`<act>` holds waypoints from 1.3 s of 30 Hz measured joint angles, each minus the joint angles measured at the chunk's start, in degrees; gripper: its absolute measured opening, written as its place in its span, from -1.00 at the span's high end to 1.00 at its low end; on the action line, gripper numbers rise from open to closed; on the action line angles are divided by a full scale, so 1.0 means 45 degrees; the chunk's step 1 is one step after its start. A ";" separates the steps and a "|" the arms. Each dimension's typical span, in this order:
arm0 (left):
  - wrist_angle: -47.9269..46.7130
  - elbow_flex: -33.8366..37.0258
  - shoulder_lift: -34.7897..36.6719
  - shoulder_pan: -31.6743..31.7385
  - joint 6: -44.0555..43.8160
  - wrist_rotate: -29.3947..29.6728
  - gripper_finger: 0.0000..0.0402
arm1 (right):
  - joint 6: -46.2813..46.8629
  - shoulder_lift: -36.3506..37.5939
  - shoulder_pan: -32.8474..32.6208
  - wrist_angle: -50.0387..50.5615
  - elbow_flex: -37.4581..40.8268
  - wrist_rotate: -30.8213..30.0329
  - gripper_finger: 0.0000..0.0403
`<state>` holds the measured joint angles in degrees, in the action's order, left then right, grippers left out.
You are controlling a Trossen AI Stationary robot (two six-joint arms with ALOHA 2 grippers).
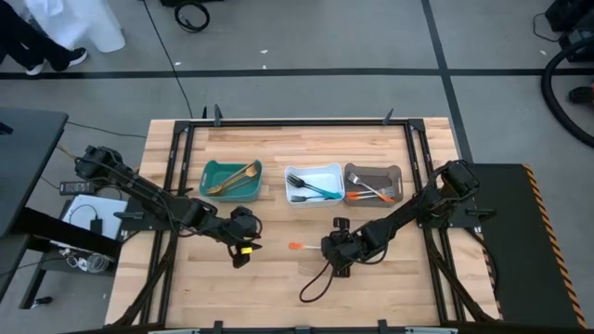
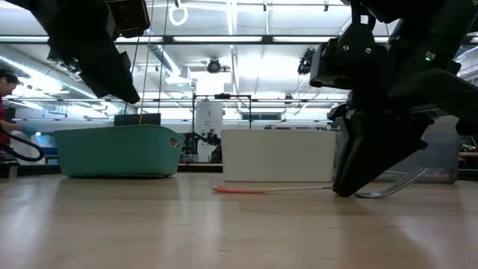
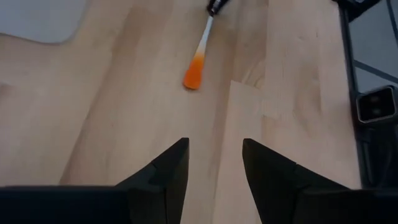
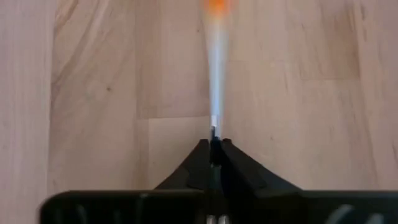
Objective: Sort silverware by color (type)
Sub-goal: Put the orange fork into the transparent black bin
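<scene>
The wooden table (image 1: pixel 278 278) carries 3 bins (image 1: pixel 232 176) and an orange-handled fork (image 1: pixel 306 247).

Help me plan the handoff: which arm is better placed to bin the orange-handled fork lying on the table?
Right. The right gripper is already shut on the orange-handled fork, near the grey bin holding similar ones. The left gripper hangs open, apart from it.

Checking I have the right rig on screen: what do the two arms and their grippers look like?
Both arms are dark, jointed links. The left gripper carries a small yellow mark; its fingers are black, tapered wedges. The right gripper has matching black fingers, and a black cable loops from it across the wooden table.
</scene>
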<state>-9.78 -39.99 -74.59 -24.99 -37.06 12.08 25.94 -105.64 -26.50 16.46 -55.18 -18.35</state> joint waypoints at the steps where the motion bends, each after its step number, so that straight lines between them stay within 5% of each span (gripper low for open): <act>1: -0.0005 0.0000 0.0000 0.0000 -0.0038 -0.0097 0.20 | 0.0037 0.0011 0.0005 0.0070 -0.0001 0.0002 0.87; 32: -0.0015 0.0000 0.0004 0.0005 0.0038 -0.0182 0.20 | 0.0193 0.1282 0.0403 0.1646 0.0049 -0.0330 0.97; 39: -0.0107 0.0000 0.0005 0.0005 0.0058 -0.0186 0.20 | 0.0195 0.1233 0.0397 0.0527 0.0044 -0.0270 0.72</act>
<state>-10.26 -39.99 -74.56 -24.97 -36.80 11.25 26.82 -100.09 -24.72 18.83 -54.98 -19.56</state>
